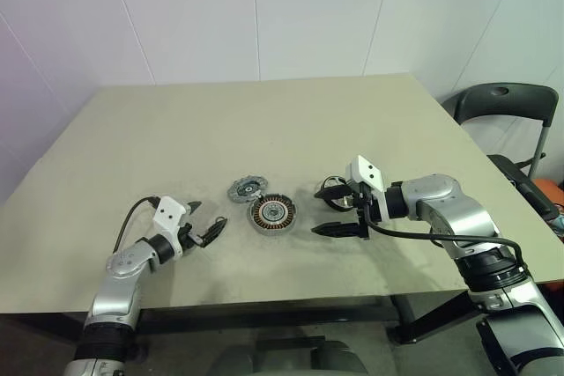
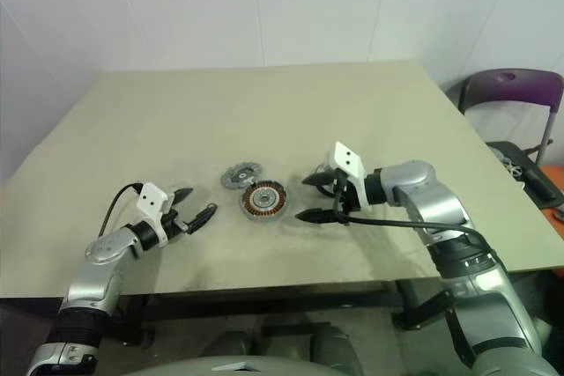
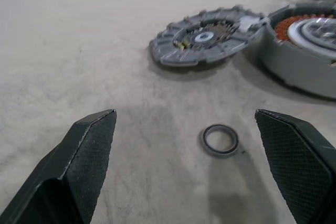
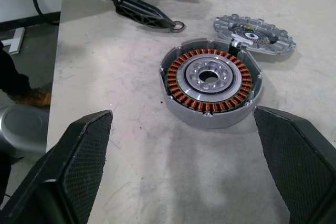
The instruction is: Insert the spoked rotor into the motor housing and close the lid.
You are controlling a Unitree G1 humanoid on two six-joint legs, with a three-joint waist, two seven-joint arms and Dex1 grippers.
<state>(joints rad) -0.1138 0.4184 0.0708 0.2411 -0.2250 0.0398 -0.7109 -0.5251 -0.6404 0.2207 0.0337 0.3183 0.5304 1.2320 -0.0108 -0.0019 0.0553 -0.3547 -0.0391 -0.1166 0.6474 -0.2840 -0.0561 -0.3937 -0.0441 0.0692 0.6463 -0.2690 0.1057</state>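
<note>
- The left gripper [image 1: 209, 230] reaches low over the beige table [image 1: 264, 121], fingers spread, holding nothing.
- The right gripper [image 1: 337, 210] hovers with its fingers spread wide, just beside the motor housing [image 1: 270, 214].
- The housing's copper windings ring a silver centre; the scalloped grey lid [image 1: 247, 188] touches it.
- A thin ring washer [image 3: 220, 140] lies between the left fingertips.

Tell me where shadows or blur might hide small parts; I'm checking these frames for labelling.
Left wrist view: thin grey ring washer sharp, soft shadow beside it; black left fingertips sharp. Right wrist view: copper-wound round motor housing crisp, evenly lit. Head views: beige table without glare.
</note>
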